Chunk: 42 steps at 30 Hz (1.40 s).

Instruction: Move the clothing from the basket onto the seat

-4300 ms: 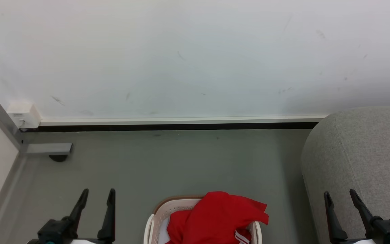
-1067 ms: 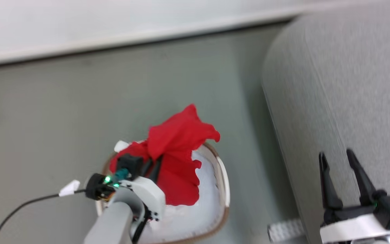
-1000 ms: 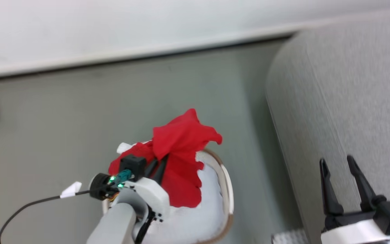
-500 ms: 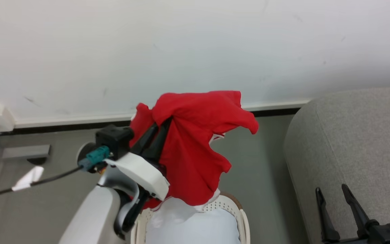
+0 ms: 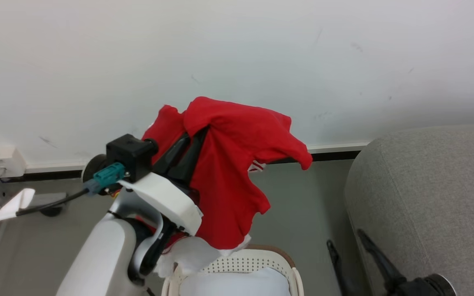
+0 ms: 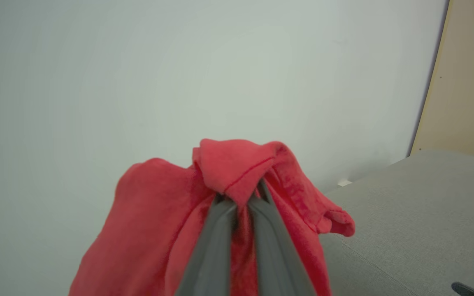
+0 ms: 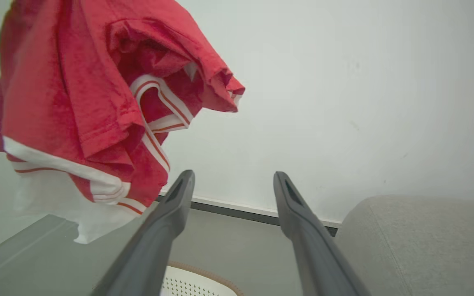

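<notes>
- The red clothing [image 5: 228,164] hangs in the air above the basket [image 5: 280,253]. Its long axis is near vertical, with the bunched top up at the pinch and the white-striped hem pointing down. One loose corner flares right, toward the seat [image 5: 426,185].
- A white piece [image 5: 187,255] hangs below the red hem, down at the basket's left rim; whether it touches cannot be told. More white fabric [image 5: 237,283] lies inside the basket.
- The left gripper [image 5: 198,137] has its jaws pressed together, pinching a fold of the red cloth at its top.
- The right gripper [image 5: 346,242] sits low between basket and seat, jaws spread wide, holding nothing.
- The basket stands on a grey-green floor [image 5: 303,197] with the seat to its right. A pale, scuffed wall [image 5: 237,49] lies on the far side.
</notes>
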Tool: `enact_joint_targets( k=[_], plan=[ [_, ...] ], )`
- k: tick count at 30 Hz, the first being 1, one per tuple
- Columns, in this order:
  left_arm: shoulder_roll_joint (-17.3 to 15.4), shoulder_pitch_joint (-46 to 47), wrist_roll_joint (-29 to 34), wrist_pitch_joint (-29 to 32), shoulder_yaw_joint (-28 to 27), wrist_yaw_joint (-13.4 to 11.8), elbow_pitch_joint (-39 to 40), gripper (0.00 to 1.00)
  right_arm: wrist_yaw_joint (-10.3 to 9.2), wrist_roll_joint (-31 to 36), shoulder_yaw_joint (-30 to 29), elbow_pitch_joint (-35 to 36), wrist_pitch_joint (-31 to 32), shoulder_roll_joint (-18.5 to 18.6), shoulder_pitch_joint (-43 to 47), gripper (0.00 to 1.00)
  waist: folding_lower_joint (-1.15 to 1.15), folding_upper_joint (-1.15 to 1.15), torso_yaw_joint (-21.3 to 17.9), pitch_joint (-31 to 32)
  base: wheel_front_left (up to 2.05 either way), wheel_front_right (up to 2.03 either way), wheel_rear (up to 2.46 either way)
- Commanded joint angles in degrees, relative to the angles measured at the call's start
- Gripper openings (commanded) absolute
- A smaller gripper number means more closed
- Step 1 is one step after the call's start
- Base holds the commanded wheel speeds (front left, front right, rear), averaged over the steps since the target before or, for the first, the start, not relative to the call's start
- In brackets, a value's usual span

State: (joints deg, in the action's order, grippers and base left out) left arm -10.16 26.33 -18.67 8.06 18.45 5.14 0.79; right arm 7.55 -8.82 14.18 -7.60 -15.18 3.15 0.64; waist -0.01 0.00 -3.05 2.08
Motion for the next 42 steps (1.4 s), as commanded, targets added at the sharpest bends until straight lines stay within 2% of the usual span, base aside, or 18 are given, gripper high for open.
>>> enact_joint_targets(
  k=[1,7,10,13,17,25,26,27,31,38,42],
  plan=[
    [0.05,-0.43,-0.18,0.15,0.06,-0.12,0.39,0.00,-0.13,0.20,0.96,0.51,0.03,0.67,-1.75,1.00,0.01,0.00,0.03,-0.06,0.00,0.00,0.00],
    [1.28,-0.68,-0.59,0.06,2.06,0.20,0.44,0.00,-0.13,-5.07,13.32,-0.18,0.04,4.53,-9.95,1.00,0.01,0.00,0.16,0.14,0.00,0.00,0.00],
    [2.04,-0.32,-0.79,-0.13,3.48,0.39,0.24,0.00,-0.13,-8.57,19.30,-3.05,0.39,6.81,-15.34,1.00,0.01,0.00,0.66,0.33,0.00,0.00,0.00],
    [2.91,0.36,-0.96,-0.37,5.02,0.68,-0.16,0.00,-0.13,-11.47,23.91,-6.44,0.84,7.58,-20.57,1.00,0.01,0.00,1.51,0.58,0.00,0.00,0.00],
    [3.56,0.91,-1.40,-0.38,6.74,0.86,-1.06,0.00,-0.12,-16.34,28.32,-12.48,1.27,6.43,-26.33,1.00,0.01,0.00,2.39,0.66,0.00,0.00,0.00],
    [4.10,2.05,-1.98,-0.75,8.91,1.30,-4.68,0.00,-0.13,-27.45,35.32,-24.38,0.43,1.40,-35.09,1.00,0.01,0.00,3.42,0.55,0.00,0.00,0.00],
    [4.16,2.23,-2.11,-0.84,9.01,1.33,-5.11,0.00,-0.13,-28.87,35.86,-25.31,0.37,1.03,-35.99,0.43,0.01,0.00,3.50,0.49,0.00,0.00,0.00],
    [4.21,2.40,-2.21,-0.99,9.09,1.34,-5.44,0.00,-0.13,-29.85,36.63,-25.86,0.20,0.70,-36.83,0.00,0.01,0.00,3.61,0.46,0.00,0.00,0.00],
    [4.32,3.06,-2.08,-1.57,9.04,1.04,-7.08,0.00,-0.13,-32.83,38.35,-26.42,-0.03,0.08,-39.31,0.00,0.01,0.00,3.81,0.26,0.00,0.00,0.00],
    [3.58,3.73,-1.54,-2.90,8.26,0.00,-9.82,0.01,-0.13,-31.87,34.96,-23.30,-0.10,-0.07,-38.72,0.00,0.01,0.00,3.36,-0.17,0.00,0.00,0.00],
    [3.14,3.85,-1.34,-3.99,7.76,-0.45,-11.19,0.31,-0.13,-31.03,33.42,-22.36,-0.10,0.13,-38.06,0.00,0.01,0.00,2.87,-0.45,0.00,0.00,0.00]
  ],
)
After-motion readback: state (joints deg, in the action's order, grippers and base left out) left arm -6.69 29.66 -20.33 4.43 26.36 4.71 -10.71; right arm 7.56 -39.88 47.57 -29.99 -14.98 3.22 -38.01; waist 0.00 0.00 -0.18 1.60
